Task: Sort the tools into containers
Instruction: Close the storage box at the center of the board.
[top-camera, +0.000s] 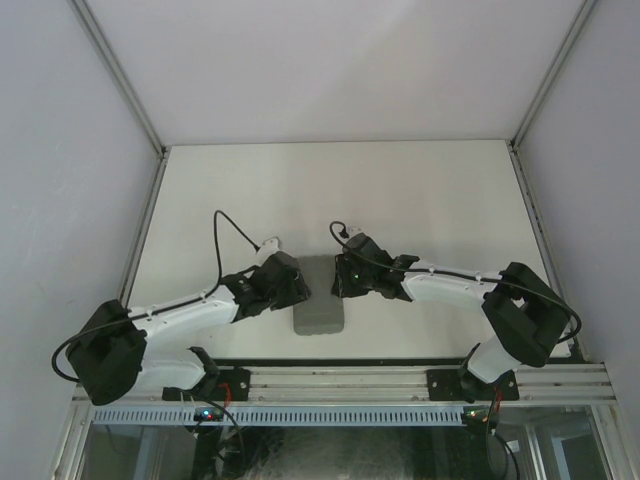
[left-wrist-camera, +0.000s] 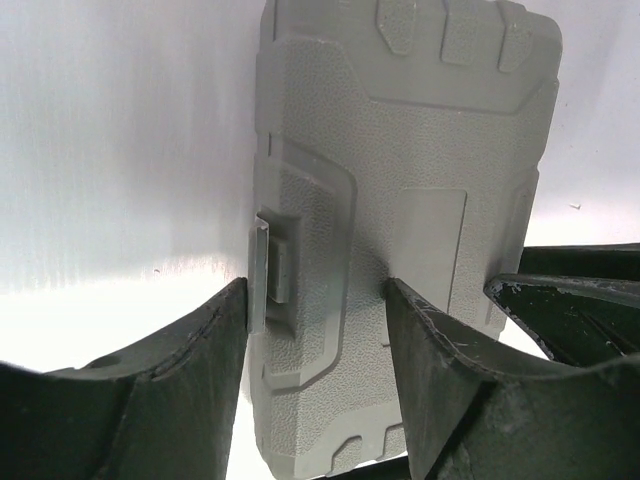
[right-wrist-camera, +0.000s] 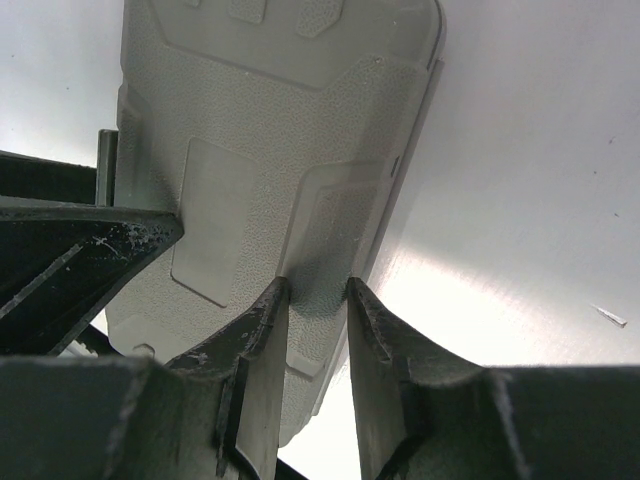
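The left gripper (left-wrist-camera: 315, 300) is standing at the case's left edge with its jaws apart. One finger is sitting just outside the latch (left-wrist-camera: 270, 265) and the other is resting on the lid, and nothing is visibly clamped yet. The grey case (top-camera: 320, 310) is lying shut and flat on the table (top-camera: 400, 190), between the two grippers.

If these jaws are closing on the latch, the outer finger is likely to slide off the small tab, since it offers very little to bear on. The likelier trouble is a sideways squeeze shoving the whole case to the right, or tipping its left edge up, instead of freeing the catch.

The right gripper (right-wrist-camera: 316, 288) is sitting on the case's right side, its jaws nearly together with a narrow gap and the tips touching the lid. I cannot tell whether they are pinching a moulded ridge or only pressing down. If that hold is slack, the case is probably going to skate. If the lid is springing open, anything loose inside is at risk of jumping out.

Counted: one case, one latch showing, two grippers and no tools in view.
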